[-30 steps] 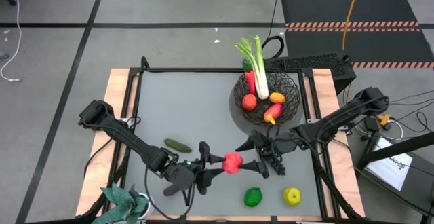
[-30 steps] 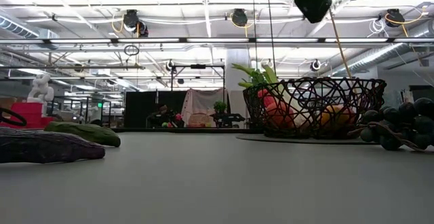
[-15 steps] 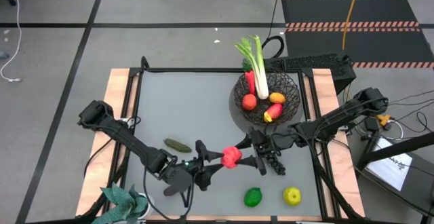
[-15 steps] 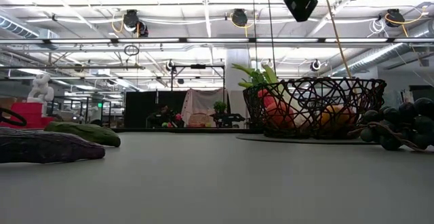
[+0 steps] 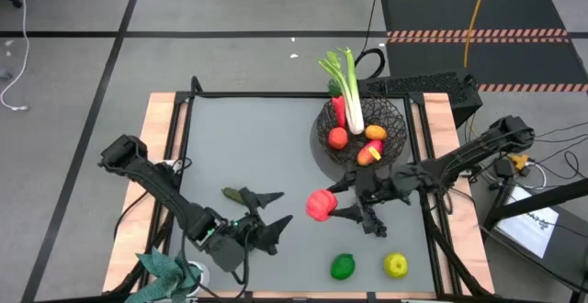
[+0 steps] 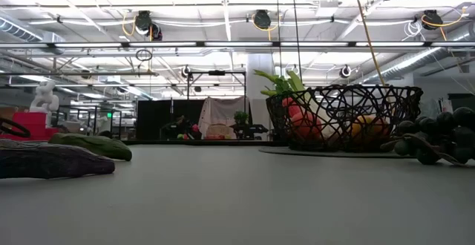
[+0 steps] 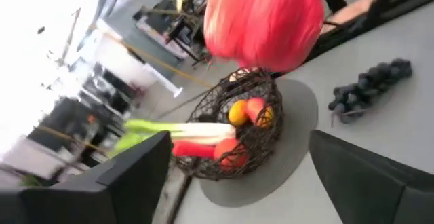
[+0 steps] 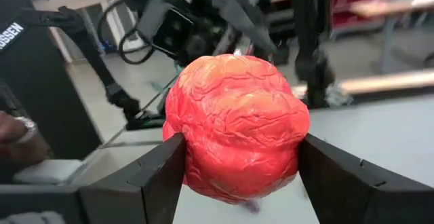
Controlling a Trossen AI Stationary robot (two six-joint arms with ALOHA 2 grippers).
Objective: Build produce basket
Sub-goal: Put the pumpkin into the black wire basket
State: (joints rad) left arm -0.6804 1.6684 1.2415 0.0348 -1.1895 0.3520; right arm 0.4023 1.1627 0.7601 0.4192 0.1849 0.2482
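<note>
From where I stand, the left gripper point(image 5: 268, 209) hangs well to the left of the round black wire-mesh basket point(image 5: 390, 145), near the front of the grey table point(image 5: 257, 147), its jaws spread wide and empty. A dark green cucumber-like toy point(image 5: 241, 196) lies just beside it. Between that gripper and the basket, the wrinkled red round toy fruit point(image 5: 320, 204) is up off the table in the right gripper point(image 5: 338, 200), whose jaws are clamped on its two sides; the right wrist view shows both fingers pressed against it. This looks like a handover just completed, with the carrying step now on. Next, I judge, the right arm must swing the fruit over the basket's rim, clear the tall leek point(image 5: 348, 87) leaning out of it, then release. A green fruit point(image 5: 343, 266) and a yellow one point(image 5: 396, 265) wait in front of the basket, dark grapes point(image 5: 374, 220) nearer to it.
</note>
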